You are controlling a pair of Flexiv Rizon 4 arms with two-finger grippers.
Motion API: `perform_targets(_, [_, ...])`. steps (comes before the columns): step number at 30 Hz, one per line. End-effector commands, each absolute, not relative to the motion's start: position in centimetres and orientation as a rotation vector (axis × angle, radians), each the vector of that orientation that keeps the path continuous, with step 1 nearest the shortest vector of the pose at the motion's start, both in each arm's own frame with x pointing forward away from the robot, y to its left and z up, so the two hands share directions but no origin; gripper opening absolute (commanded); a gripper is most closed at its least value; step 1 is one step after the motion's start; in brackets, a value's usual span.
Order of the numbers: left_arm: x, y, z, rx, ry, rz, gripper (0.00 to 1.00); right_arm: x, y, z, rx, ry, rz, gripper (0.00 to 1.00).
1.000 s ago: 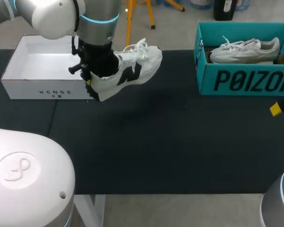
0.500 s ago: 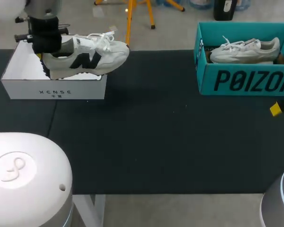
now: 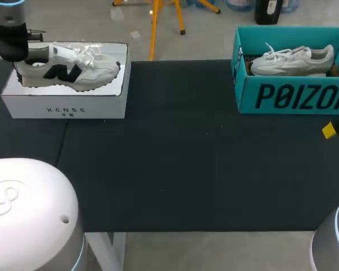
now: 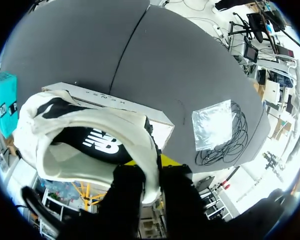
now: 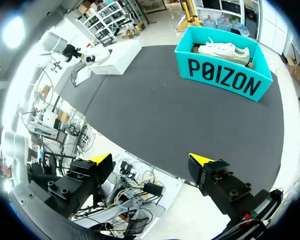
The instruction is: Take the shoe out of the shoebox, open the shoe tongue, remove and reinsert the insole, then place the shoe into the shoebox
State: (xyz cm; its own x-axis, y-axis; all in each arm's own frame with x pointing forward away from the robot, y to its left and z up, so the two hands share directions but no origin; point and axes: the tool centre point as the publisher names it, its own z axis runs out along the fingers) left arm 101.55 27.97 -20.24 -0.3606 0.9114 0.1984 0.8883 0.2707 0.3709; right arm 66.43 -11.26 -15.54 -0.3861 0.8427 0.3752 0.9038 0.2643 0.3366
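A white shoe (image 3: 68, 70) with a black letter on its side is held lengthwise above the opening of the white shoebox (image 3: 62, 105) at the back left, toe pointing right. My left gripper (image 3: 21, 61) is shut on its heel collar. The sole does not touch the box floor. In the left wrist view the shoe (image 4: 85, 125) hangs from my left gripper (image 4: 150, 175) above the shoebox (image 4: 115, 102). My right gripper (image 5: 151, 160) stands open with nothing in it, off the table's right front, one yellow fingertip (image 3: 329, 131) showing in the head view.
A teal shoebox (image 3: 294, 96) at the back right holds another white shoe (image 3: 291, 59). A clear plastic bag (image 4: 213, 123) and a coil of cable (image 4: 225, 150) lie on the mat beyond the white box. Dark mat (image 3: 175, 164) spans the middle.
My left arm has carried the shoe leftward, from beside the white box's right end to over its opening, and levelled it. The right arm has not moved.
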Motion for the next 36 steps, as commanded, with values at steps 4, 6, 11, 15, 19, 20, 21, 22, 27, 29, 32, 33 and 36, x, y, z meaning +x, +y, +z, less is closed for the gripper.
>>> perform_targets(4, [106.2,30.6,-22.7,1.739,2.508,0.666,0.00,66.6,-11.2,-15.6,-1.668,-2.399,-0.763,1.00])
perform_targets(6, [107.0,30.9,-23.5,1.752,2.518,0.687,0.00,66.6,-11.2,-15.6,-1.668,-2.399,-0.763,1.00])
perform_targets(11, [108.7,30.4,-25.5,1.829,2.487,0.701,0.00,66.6,-11.2,-15.6,-1.668,-2.399,-0.763,1.00])
perform_targets(15, [109.8,30.2,-27.2,1.881,2.470,0.705,0.00,66.6,-11.2,-15.6,-1.668,-2.399,-0.763,1.00])
perform_targets(19, [110.2,30.1,-28.5,1.947,2.439,0.697,0.00,66.6,-11.2,-15.6,-1.668,-2.399,-0.763,1.00])
perform_targets(20, [110.2,30.1,-28.7,1.950,2.437,0.697,0.00,66.6,-11.2,-15.6,-1.668,-2.399,-0.763,1.00])
perform_targets(21, [110.3,30.1,-28.9,1.950,2.437,0.698,0.00,66.6,-11.2,-15.6,-1.668,-2.399,-0.763,1.00])
perform_targets(22, [110.2,30.2,-29.2,1.963,2.430,0.686,0.00,66.6,-11.2,-15.6,-1.668,-2.399,-0.763,1.00])
perform_targets(27, [109.6,30.3,-30.2,1.998,2.419,0.666,0.00,66.6,-11.2,-15.6,-1.668,-2.399,-0.763,1.00])
perform_targets(29, [109.3,30.3,-30.5,2.016,2.409,0.657,0.00,66.6,-11.2,-15.6,-1.668,-2.399,-0.763,1.00])
perform_targets(32, [108.9,30.3,-31.3,2.042,2.403,0.655,0.00,66.6,-11.2,-15.6,-1.668,-2.399,-0.763,1.00])
perform_targets(33, [108.8,30.4,-31.7,2.045,2.404,0.653,0.00,66.6,-11.2,-15.6,-1.668,-2.399,-0.763,1.00])
perform_targets(36, [108.5,30.5,-32.4,2.056,2.405,0.640,0.00,66.6,-11.2,-15.6,-1.668,-2.399,-0.763,1.00])
